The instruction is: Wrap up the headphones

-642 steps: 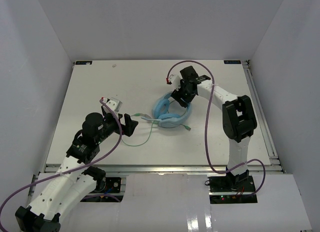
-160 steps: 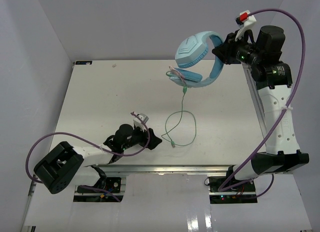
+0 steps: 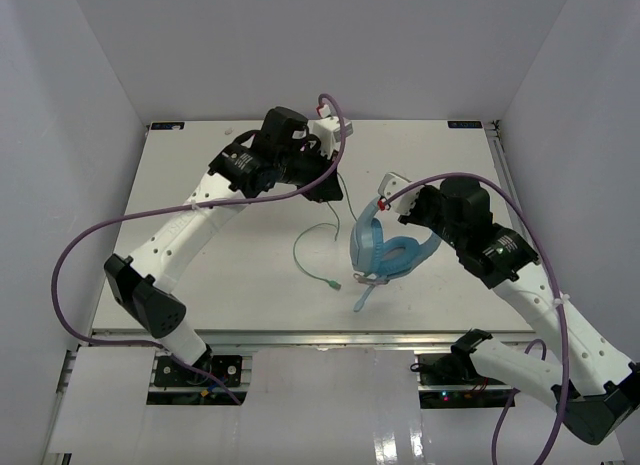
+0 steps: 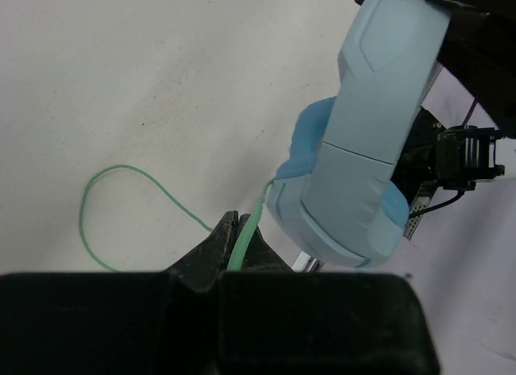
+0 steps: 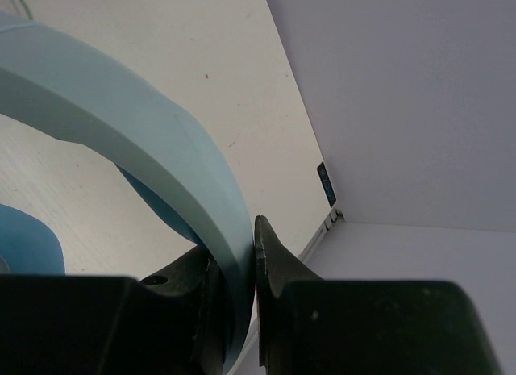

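Note:
The light blue headphones [image 3: 385,253] hang above the middle-right of the table, ear cups low. My right gripper [image 3: 412,211] is shut on their headband [image 5: 129,125], which passes between the jaws in the right wrist view, near my right gripper [image 5: 248,242]. My left gripper [image 3: 331,192] reaches in from the far left and is shut on the thin pale green cable [image 4: 246,230], just left of an ear cup [image 4: 363,157]. From my left gripper [image 4: 239,228] the cable [image 3: 300,247] loops down over the table and ends in its small plug [image 3: 334,283].
White walls close in the table [image 3: 200,185] on three sides. A metal rail [image 3: 525,235] runs along its right edge. Thick purple arm cables [image 3: 75,250] [image 3: 530,220] arc over the left side and over the right arm.
The right arm has brought the headphones down from high at the back right to the middle-right. The left arm left the near side, reached to the far middle and took hold of the cable.

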Controlling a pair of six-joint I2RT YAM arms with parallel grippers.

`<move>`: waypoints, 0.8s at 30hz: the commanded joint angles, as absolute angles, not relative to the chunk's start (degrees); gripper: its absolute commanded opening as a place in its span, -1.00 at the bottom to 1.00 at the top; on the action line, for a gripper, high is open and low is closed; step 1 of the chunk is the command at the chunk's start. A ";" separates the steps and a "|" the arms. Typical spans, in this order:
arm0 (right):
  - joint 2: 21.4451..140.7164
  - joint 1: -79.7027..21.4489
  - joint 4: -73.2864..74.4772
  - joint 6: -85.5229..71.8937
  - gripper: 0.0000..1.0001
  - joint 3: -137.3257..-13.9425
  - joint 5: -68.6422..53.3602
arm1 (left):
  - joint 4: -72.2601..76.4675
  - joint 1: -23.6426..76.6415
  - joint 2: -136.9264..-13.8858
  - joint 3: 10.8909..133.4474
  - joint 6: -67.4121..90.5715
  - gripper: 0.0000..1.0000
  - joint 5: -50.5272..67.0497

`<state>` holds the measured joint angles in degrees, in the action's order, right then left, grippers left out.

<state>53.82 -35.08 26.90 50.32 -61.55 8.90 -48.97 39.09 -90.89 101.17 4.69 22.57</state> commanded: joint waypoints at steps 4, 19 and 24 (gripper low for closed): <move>52.56 -35.68 12.07 54.42 -0.85 -55.98 20.92 | -53.97 38.76 -92.88 104.61 6.42 -1.00 31.54; 58.27 -36.39 0.69 58.91 -0.85 -54.56 27.51 | -51.68 38.76 -89.91 100.54 9.86 -1.00 41.03; 60.03 -36.61 -4.75 60.77 -0.85 -54.01 29.71 | -51.24 38.80 -89.69 98.97 10.85 -0.96 43.64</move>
